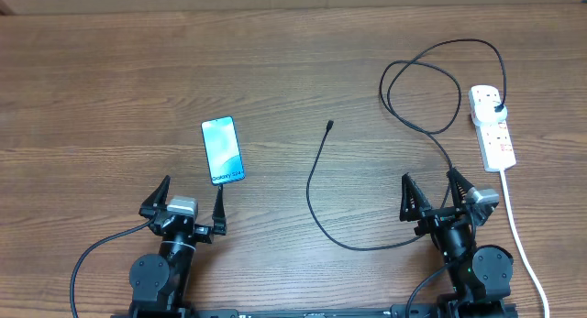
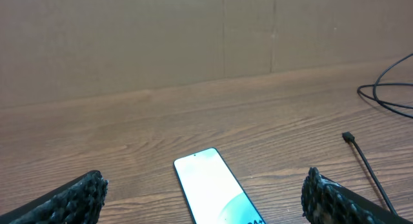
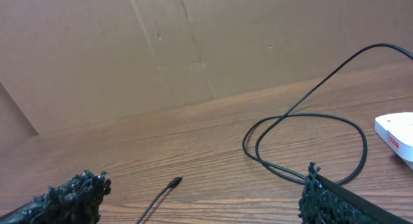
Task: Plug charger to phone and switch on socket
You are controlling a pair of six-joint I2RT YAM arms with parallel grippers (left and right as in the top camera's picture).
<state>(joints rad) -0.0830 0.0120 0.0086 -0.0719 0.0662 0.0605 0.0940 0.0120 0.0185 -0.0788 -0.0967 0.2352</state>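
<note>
While the left tool and right tool both gape empty, the phone lies on the worktop just ahead of the left one, with the loose tip of the charger between it and the socket.

The left black two-finger gripper has its jaws spread wide and holds nothing. Its rough black fingertips sit far apart at the lower corners of its wrist view. The right black two-finger gripper is equally wide and empty. The dark jointed left arm and dark jointed right arm are folded low, well apart, both pointing forward.
</note>
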